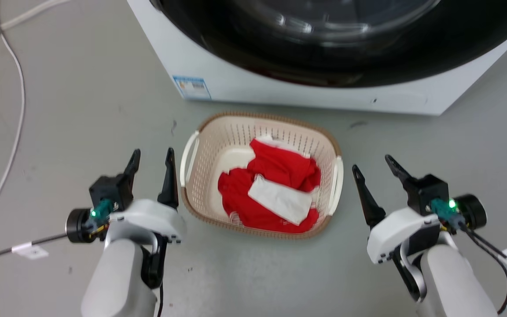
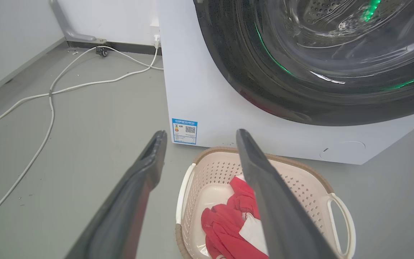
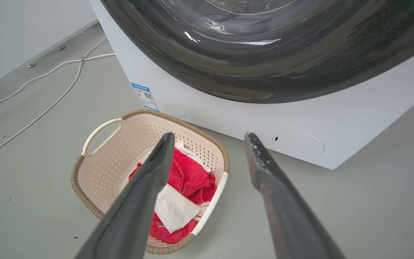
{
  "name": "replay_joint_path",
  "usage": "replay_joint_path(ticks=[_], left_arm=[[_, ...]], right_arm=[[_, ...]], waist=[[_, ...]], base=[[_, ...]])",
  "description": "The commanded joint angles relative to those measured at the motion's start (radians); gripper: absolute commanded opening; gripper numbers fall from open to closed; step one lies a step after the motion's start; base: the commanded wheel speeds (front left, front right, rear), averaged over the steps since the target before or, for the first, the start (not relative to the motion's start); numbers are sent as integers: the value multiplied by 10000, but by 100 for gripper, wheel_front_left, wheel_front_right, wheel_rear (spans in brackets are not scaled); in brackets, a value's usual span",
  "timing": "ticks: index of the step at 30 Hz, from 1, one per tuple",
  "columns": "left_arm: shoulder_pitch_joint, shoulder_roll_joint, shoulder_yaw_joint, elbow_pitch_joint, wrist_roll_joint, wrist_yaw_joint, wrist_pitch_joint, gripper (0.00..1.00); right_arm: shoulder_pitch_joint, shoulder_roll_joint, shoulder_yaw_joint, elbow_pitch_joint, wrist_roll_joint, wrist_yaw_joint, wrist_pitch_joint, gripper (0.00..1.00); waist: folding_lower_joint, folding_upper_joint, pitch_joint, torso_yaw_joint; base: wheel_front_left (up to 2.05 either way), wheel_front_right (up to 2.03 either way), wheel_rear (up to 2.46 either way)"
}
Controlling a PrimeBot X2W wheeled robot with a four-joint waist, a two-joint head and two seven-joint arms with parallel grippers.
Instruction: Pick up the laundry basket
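Two spread, empty claws, the left claw (image 1: 153, 152) and the right claw (image 1: 371, 162), flanked the laundry basket (image 1: 231, 134) on the floor (image 1: 82, 110) at frame centre; uneven closing on its white handles (image 1: 188, 159) could have tipped it, spilling the red clothes (image 1: 280, 169)

The laundry basket (image 1: 211, 176) sits upright on the grey floor (image 1: 104, 110), at the centre of the head view, its long axis running left to right and slightly skewed. It is cream plastic, a rounded rectangle with perforated walls and a brown woven-look rim (image 1: 253, 115). A white handle (image 1: 188, 158) arches at the left end and another at the right. Crumpled red and white cloth (image 1: 280, 169) lies inside, towards the lower right, leaving bare bottom at the upper left.
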Motion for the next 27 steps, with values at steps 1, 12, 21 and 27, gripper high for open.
replay_joint_path(ticks=[1, 12, 21, 27], left_arm=[[-358, 28, 31, 259, 15, -64, -27, 100], [-2720, 375, -48, 3451, -33, -562, -25, 100], [-4722, 781, -460, 5956, -170, -804, 112, 100], [-5805, 1069, -729, 6950, -380, -852, 492, 100]], right_arm=[[-315, 2, 11, 186, -78, -3, 24, 100], [-2263, 1, 471, 2475, -39, -3, 306, 100], [-3989, 1, 1134, 4356, 555, -3, 850, 100], [-5081, 2, 1853, 5348, 1200, -3, 1470, 100]], waist=[[-2, 0, 800, 69], [-2, 0, 2573, -146], [-2, 0, 3553, -329], [-2, 0, 4066, -424]], base=[[0, 0, 0], [0, 0, 0], [0, 0, 0], [0, 0, 0]])
